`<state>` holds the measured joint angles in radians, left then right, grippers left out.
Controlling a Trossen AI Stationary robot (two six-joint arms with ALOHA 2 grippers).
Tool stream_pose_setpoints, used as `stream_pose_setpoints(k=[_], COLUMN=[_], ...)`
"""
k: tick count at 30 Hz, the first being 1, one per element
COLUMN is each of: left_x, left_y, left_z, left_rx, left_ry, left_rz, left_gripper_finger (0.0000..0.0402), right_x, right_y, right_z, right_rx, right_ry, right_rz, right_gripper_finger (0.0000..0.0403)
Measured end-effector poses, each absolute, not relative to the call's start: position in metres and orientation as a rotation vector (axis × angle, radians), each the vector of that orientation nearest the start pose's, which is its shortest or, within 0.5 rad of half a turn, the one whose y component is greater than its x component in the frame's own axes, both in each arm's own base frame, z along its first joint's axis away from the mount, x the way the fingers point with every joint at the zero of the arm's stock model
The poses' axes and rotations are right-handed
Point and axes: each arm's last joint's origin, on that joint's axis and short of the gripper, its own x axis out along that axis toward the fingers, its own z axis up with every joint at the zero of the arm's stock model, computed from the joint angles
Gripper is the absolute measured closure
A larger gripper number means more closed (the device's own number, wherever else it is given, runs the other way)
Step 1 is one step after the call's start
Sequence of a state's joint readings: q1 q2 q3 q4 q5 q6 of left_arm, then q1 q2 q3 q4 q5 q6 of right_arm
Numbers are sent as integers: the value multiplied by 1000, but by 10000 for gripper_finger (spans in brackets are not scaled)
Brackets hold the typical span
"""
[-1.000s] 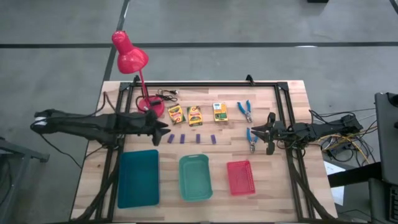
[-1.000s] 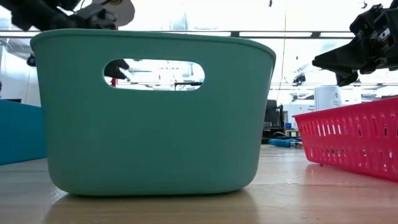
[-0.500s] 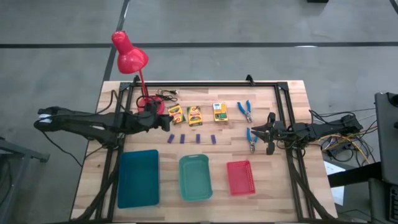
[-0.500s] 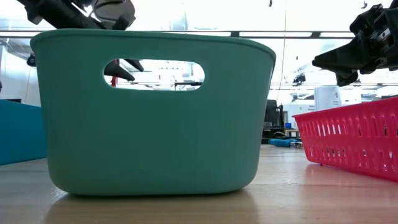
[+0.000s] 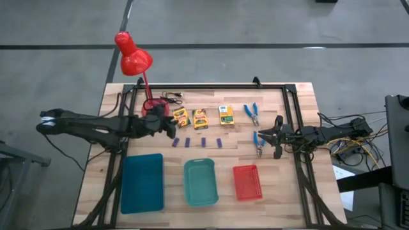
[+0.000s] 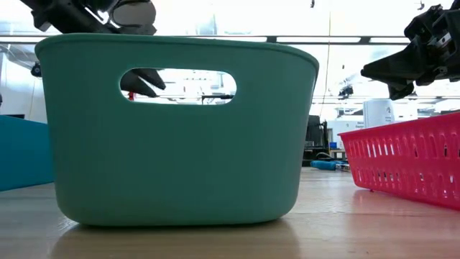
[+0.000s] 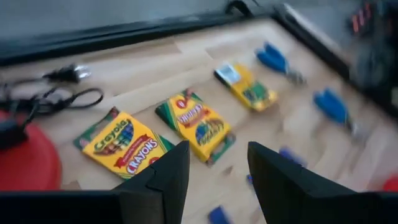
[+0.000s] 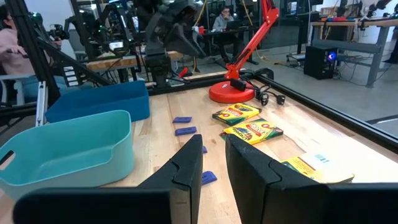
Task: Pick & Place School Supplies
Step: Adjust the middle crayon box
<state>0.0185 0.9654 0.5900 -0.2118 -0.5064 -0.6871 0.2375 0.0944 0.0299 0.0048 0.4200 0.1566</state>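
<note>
Three yellow crayon boxes [image 5: 181,117] [image 5: 201,118] [image 5: 225,115] lie flat in a row at mid-table. Nearer me, several small purple blocks [image 5: 188,142] also lie in a row. Two blue-handled tools [image 5: 252,113] [image 5: 259,144] lie right of the boxes. My left gripper [image 5: 171,126] [image 7: 217,180] hangs open above the table, just left of the leftmost box [image 7: 124,142], tipped down toward it, with nothing between its fingers. My right gripper [image 5: 265,136] [image 8: 214,165] waits level by the nearer blue tool, its fingers slightly apart and empty.
A red desk lamp has its base [image 5: 155,107] and cord just beyond my left gripper. Along the near edge stand a blue tray [image 5: 142,182], a teal tray [image 5: 201,182] and a red tray [image 5: 247,181]. A black frame [image 5: 211,87] borders the table.
My left gripper has moved a little toward the table's right and far side, closer to the leftmost crayon box, and has tipped downward. It stays open. The right arm has kept still.
</note>
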Motion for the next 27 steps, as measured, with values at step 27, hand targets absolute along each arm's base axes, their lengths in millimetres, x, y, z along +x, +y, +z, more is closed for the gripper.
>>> stream_pose_setpoints(k=[27], left_x=[218], left_y=[31], left_z=[238], left_rx=[-173], left_ry=[667], left_rz=[559], left_gripper_finger=[234], right_x=[100], right_y=[12], right_z=[167], right_rx=[137], right_ry=[42], right_rz=[-186], right_gripper_finger=[335])
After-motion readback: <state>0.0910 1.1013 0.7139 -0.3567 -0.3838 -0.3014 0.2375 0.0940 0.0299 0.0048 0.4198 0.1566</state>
